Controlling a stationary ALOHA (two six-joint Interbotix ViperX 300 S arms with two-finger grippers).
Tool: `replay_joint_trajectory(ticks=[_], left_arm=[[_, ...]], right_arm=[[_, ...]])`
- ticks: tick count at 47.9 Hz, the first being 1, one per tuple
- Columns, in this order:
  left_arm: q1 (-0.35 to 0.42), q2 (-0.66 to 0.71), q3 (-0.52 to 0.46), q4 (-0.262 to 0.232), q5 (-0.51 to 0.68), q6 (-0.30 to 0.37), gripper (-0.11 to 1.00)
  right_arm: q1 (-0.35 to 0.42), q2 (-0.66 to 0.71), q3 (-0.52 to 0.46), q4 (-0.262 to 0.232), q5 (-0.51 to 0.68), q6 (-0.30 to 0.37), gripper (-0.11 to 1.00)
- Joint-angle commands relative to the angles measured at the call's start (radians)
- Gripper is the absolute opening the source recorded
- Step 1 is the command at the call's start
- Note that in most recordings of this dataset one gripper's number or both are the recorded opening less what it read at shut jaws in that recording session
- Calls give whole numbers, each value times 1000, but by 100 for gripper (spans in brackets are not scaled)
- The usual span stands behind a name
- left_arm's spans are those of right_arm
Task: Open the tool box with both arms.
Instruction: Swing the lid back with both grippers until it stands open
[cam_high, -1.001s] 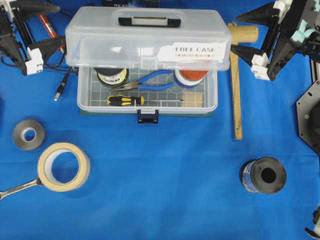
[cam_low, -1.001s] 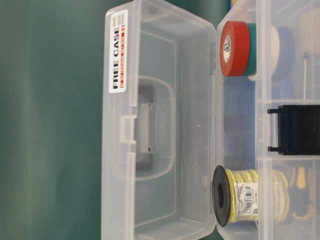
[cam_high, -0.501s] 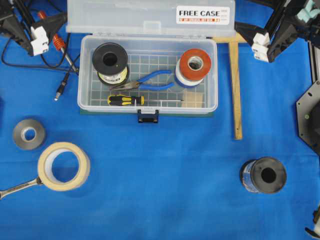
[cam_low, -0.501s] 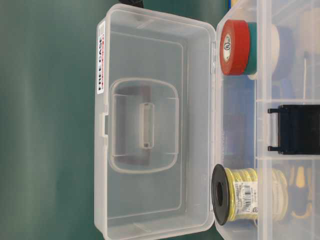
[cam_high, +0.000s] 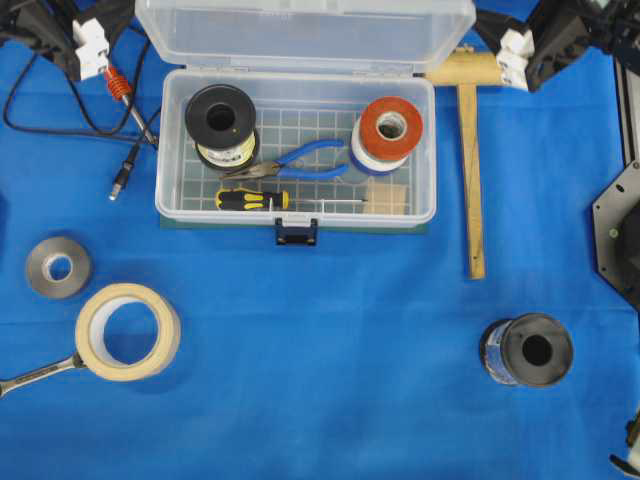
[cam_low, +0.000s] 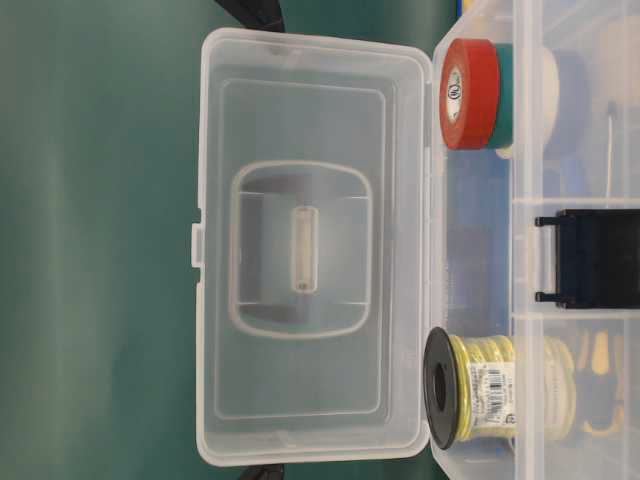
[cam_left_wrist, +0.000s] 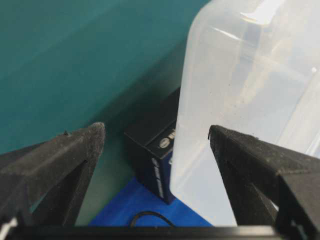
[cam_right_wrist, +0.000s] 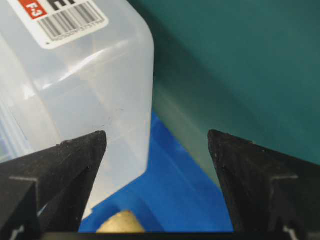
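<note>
Nearest you on the blue bench (cam_high: 330, 400) lie a cream tape ring (cam_high: 128, 332), a small grey tape roll (cam_high: 58, 268) and a black spool (cam_high: 528, 351), all round, the spool well apart from the other two.

Beyond them sits your tool box (cam_high: 296, 150), in the far middle of the bench, its long axis running left to right. Its dark blue latch (cam_high: 296, 233) faces the near edge, and the lid (cam_high: 305, 34) stands open on the far side. The box is clear, smooth plastic with rounded corners. Inside you see a black-flanged wire spool (cam_high: 221, 122), blue-handled pliers (cam_high: 290, 165), a yellow-and-black screwdriver (cam_high: 270, 200) and a stack of red and white tape (cam_high: 386, 133). A wooden mallet (cam_high: 471, 170) lies just right of the box.

Farthest back, your left gripper (cam_left_wrist: 155, 137) and right gripper (cam_right_wrist: 156, 137) flank the lid's ends, each with its black wedge fingers wide apart and holding nothing.
</note>
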Motion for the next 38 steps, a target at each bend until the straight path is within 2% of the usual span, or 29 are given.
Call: replay_joint_trajectory(ticks=[1, 22, 38], left_arm=[[-8, 9, -55, 5, -18, -3, 91], [75, 86, -100, 5, 17, -2, 91], [114, 124, -107, 5, 32, -2, 91]], right_arm=[[-6, 15, -34, -3, -12, -2, 85], [-103, 112, -92, -12, -8, -3, 85], [-135, 179, -110, -14, -6, -3, 85]])
